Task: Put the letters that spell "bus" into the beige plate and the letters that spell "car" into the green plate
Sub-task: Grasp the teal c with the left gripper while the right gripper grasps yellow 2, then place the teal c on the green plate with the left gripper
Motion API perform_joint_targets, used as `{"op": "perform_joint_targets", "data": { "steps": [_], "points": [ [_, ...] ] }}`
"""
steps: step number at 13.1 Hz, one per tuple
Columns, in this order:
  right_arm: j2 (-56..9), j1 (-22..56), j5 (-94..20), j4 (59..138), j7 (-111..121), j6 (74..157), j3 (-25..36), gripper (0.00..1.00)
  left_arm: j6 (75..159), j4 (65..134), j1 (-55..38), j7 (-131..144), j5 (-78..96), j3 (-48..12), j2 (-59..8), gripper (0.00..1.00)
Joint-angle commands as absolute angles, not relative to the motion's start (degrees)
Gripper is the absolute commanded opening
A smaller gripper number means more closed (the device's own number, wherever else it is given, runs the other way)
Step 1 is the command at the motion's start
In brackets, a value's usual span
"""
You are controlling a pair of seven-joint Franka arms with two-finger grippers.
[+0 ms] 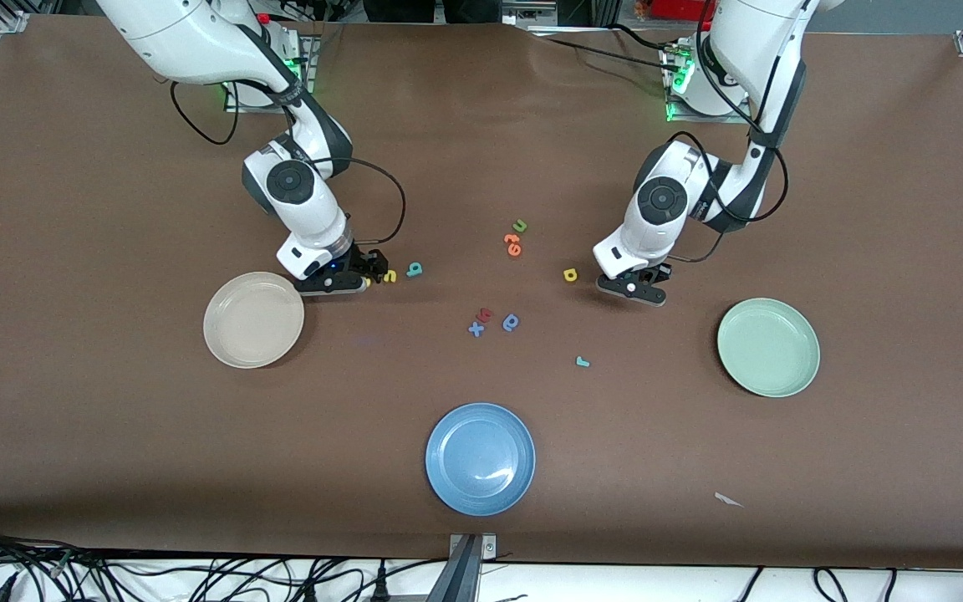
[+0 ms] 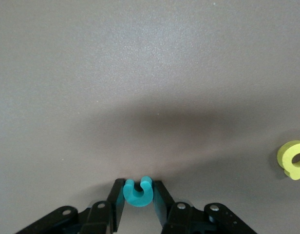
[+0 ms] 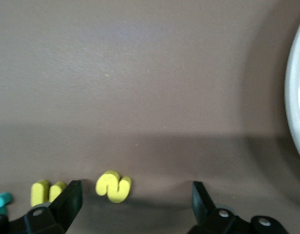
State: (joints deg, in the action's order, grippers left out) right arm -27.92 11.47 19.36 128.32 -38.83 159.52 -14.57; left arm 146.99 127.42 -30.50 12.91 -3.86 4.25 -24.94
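My left gripper (image 1: pixel 634 288) is down at the table, part open around the teal c (image 2: pixel 138 191), which sits between both fingertips. The yellow a (image 1: pixel 570 274) lies beside it, and the teal r (image 1: pixel 583 361) lies nearer the front camera. The green plate (image 1: pixel 768 347) is bare, toward the left arm's end. My right gripper (image 1: pixel 356 280) stands open and low beside the bare beige plate (image 1: pixel 253 319). The yellow s (image 3: pixel 113 186) lies between its fingers, untouched. Next to it lie the yellow u (image 1: pixel 389 275) and the teal b (image 1: pixel 415 269).
A green u (image 1: pixel 520 225) and orange letters (image 1: pixel 513 243) lie mid-table. A red letter (image 1: pixel 485 314), a blue x (image 1: pixel 476 329) and a blue round-bodied letter (image 1: pixel 512 322) sit nearer the camera. A blue plate (image 1: pixel 480 458) stands nearest the front edge.
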Motion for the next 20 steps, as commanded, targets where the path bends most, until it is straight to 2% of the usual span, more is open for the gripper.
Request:
{"op": "perform_joint_targets", "data": {
  "steps": [1,6,8,10,13,15,17,19,20],
  "points": [
    [-28.8,11.2,21.5,128.7,-40.3,160.8,-14.5,0.99,147.5,127.4,-30.3,13.8,-5.2,4.5,-26.9,0.24],
    [-29.2,11.3,21.5,128.2,-40.3,161.7,-14.6,0.66,146.7,124.3,-28.0,12.7,-5.2,4.5,-26.7,0.17],
    [-29.3,11.5,21.6,128.1,-40.8,162.9,-14.6,0.61,145.5,122.4,-26.0,11.7,-5.1,4.4,-26.7,0.16],
    [-29.4,11.6,22.2,128.1,-40.9,163.4,-14.6,0.53,138.8,116.8,-25.1,11.6,-4.8,4.4,-27.2,0.15],
    [-29.4,11.8,22.6,128.1,-42.3,163.4,-14.7,0.46,126.9,106.8,-20.0,1.5,-3.3,4.5,-28.3,0.15],
    [-29.4,12.4,23.5,128.1,-45.2,163.5,-14.8,0.4,125.4,104.6,-14.7,-9.8,-3.1,4.5,-28.5,0.15],
    [-29.4,12.7,23.7,128.1,-46.0,163.5,-14.9,0.24,125.9,104.4,-9.9,-22.9,-3.8,4.6,-29.3,0.17],
    [-29.4,12.6,23.7,128.1,-46.0,163.4,-14.9,0.1,126.1,101.8,-7.0,-31.3,-4.0,4.6,-32.6,0.24],
    [-29.2,12.6,23.7,128.1,-46.0,163.4,-14.9,0.05,127.0,100.3,-6.4,-34.9,-4.0,4.7,-34.5,0.36]
  ]
}}
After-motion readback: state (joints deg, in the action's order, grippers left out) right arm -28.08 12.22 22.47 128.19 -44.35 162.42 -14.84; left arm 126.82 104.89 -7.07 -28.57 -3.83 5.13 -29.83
